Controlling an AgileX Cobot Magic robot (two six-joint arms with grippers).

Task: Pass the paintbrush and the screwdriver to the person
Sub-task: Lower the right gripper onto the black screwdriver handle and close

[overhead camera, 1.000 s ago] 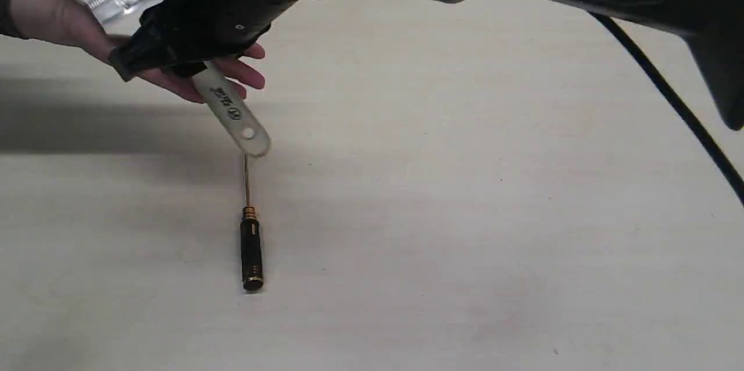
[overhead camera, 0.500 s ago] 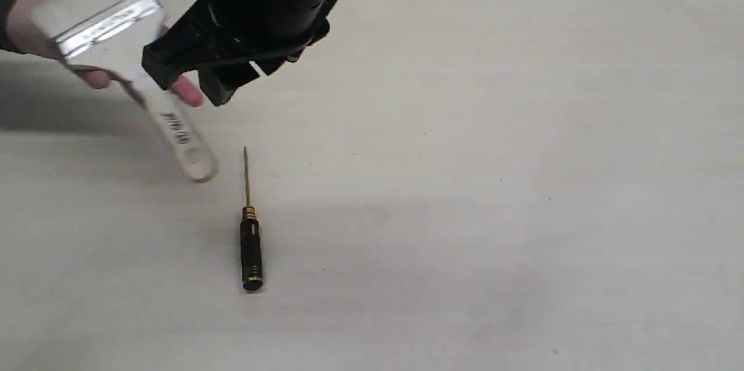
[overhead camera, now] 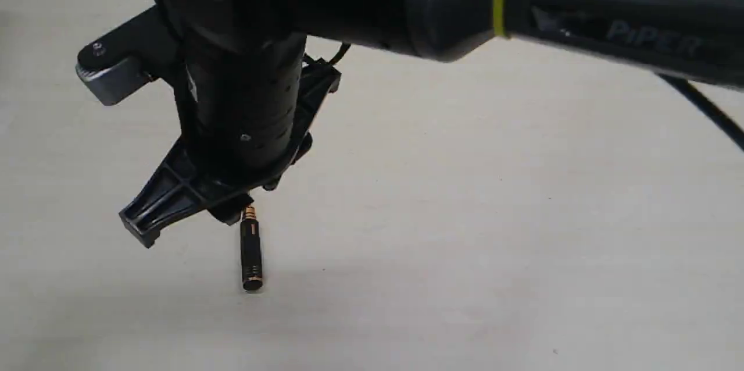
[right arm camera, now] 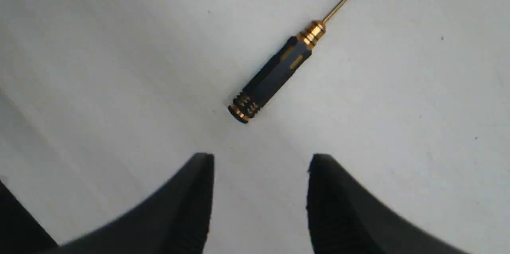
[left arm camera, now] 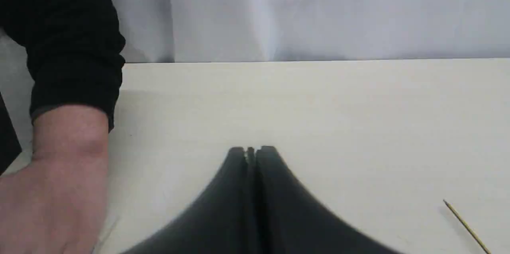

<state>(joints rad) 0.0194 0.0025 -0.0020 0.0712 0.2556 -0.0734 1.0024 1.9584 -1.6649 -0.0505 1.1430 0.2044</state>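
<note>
Right gripper (right arm camera: 259,158) poised above the screwdriver (overhead camera: 251,257), which lies flat on the table (overhead camera: 465,243) at lower left of centre in the exterior view. Only its handle and collar show there; my arm hides the shaft.

Jaws: on the right they stand spread apart with nothing between them. On the left gripper (left arm camera: 251,150) they are pressed together and empty.

Risks as I judge them:
- In the right wrist view the handle lies diagonal to the line between the fingertips and just beyond them. If I close from this pose, the pads would probably meet it askew and push it away across the smooth tabletop.
- The tool lies very low. If I descend too far the fingertips could strike the table, and if I stop short they would close above it.
- A pinch on the thin shaft rather than the handle could let the tool swing or slip out during the handover.

Appearance: a slim black handle with flat facets, ribbed near its gold-ringed end. A gold-orange collar leads to a long, thin brassy shaft.

The person's hand (left arm camera: 51,190), with a dark cuff, rests on the table in the left wrist view. I cannot see the paintbrush in any view.
</note>
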